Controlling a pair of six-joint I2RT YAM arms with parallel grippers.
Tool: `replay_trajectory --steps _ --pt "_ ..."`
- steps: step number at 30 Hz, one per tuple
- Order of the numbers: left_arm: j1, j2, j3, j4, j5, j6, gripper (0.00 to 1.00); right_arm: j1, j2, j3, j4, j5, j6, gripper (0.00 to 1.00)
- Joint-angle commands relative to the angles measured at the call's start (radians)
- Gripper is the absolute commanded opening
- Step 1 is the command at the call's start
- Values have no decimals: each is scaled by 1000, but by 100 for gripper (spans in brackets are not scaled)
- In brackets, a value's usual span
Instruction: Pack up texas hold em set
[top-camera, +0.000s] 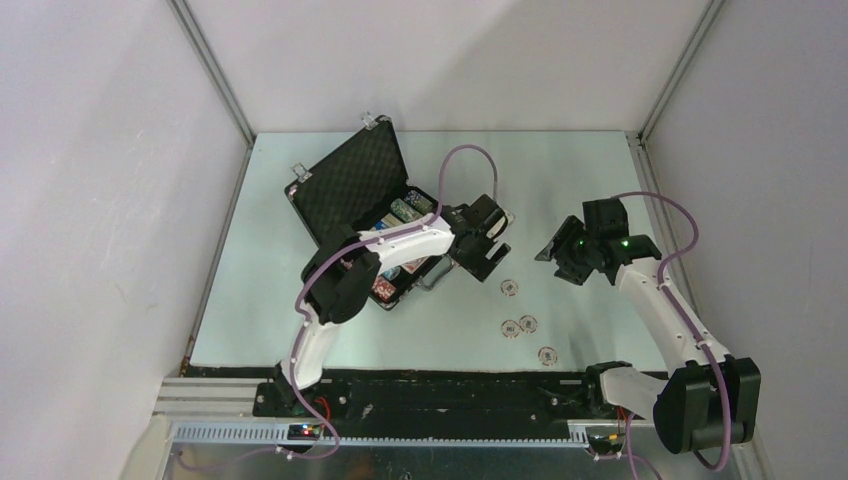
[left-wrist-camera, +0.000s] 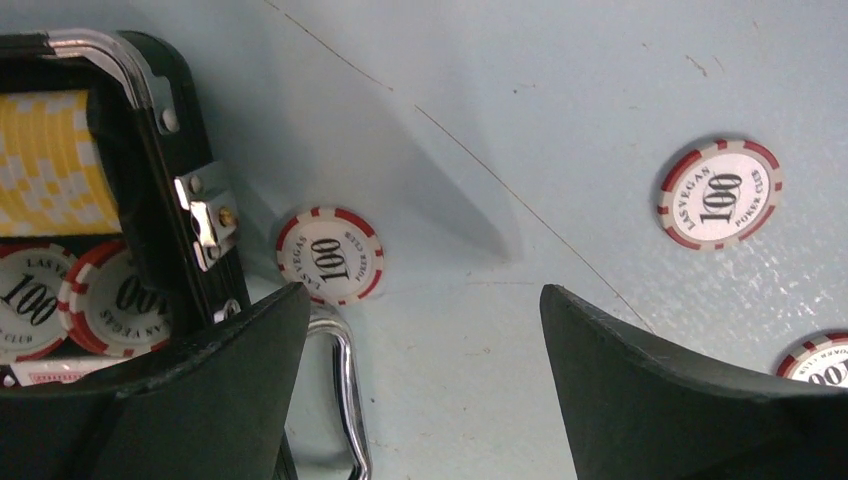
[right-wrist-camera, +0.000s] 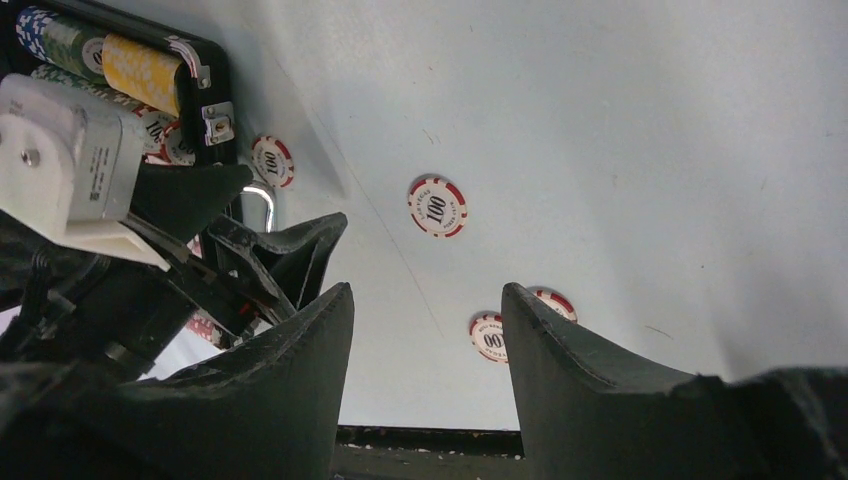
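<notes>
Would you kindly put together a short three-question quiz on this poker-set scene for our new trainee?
1. True or false: the lid of the black case is shut.
2. What number is printed on the loose red-and-white chips lying on the table? A) 100 B) 500 C) 25
3. Which is nearer the case, the left hand or the right hand?
Key: 1. False, the lid stands open. 2. A. 3. The left hand, which is by the case's handle side. Both hands are open and empty.
</notes>
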Motion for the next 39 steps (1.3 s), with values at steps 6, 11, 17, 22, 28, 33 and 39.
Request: replay_trajectory --steps 6,11,17,22,28,33,39 --pt "50 64 74 -54 161 15 92 -16 -3 39 -8 -3 0 59" --pt "66 40 2 -58 345 -15 88 -31 3 39 -1 -12 5 58" --pt "32 9 -49 -84 473 -2 87 -39 14 39 11 -27 12 58" --pt "-3 31 -32 -107 494 10 86 -40 16 39 7 -30 10 58" --pt "-35 8 1 -121 476 37 85 -44 15 38 7 -35 6 58" --pt "-66 -55 14 -135 418 49 84 -51 22 39 16 -41 3 58" --pt "-39 -202 -75 -10 255 -17 87 -53 30 37 2 -39 -3 58"
